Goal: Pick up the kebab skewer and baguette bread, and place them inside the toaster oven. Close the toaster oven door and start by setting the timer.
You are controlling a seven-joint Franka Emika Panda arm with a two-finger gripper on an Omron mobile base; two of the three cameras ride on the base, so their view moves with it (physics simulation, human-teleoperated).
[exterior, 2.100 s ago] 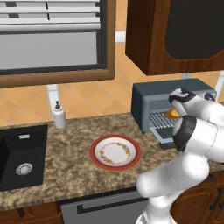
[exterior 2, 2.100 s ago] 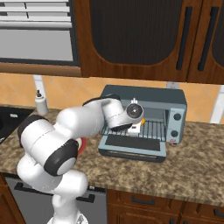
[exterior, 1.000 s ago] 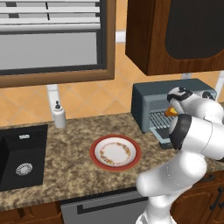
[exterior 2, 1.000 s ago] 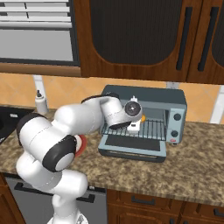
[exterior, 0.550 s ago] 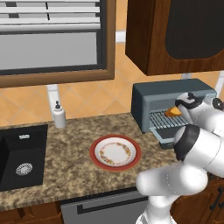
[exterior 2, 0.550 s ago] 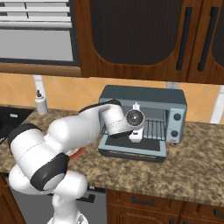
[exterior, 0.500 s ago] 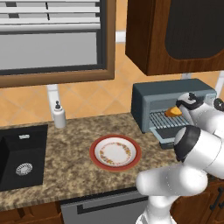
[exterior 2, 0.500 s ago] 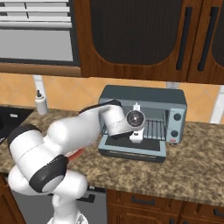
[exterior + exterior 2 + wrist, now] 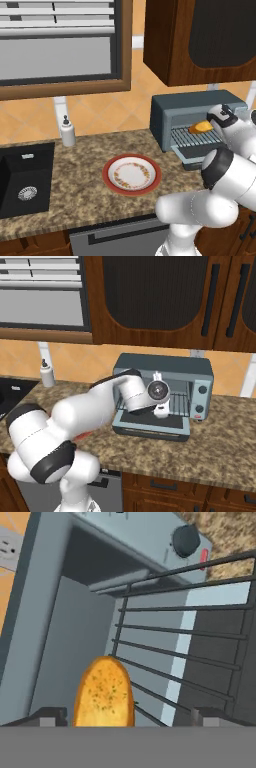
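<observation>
The baguette bread [image 9: 105,694] lies on the wire rack [image 9: 180,647] inside the toaster oven [image 9: 172,112], near its middle. It shows as an orange piece [image 9: 200,127] in the oven mouth. My gripper [image 9: 130,716] is open just in front of the loaf, with a gap between each fingertip and the bread. The hand [image 9: 159,392] hovers over the toaster oven door [image 9: 150,428], which hangs open and flat. The kebab skewer is out of view.
A red-rimmed plate [image 9: 112,182] sits bare on the granite counter left of the oven. Farther left are a sink [image 9: 22,175] and a soap bottle [image 9: 67,133]. Dark cabinets [image 9: 150,296] hang above. The oven knobs [image 9: 201,398] are on its right side.
The fingers have spread and let go of the bread, which stays on the rack. The hand has drawn back a little from the oven mouth.
</observation>
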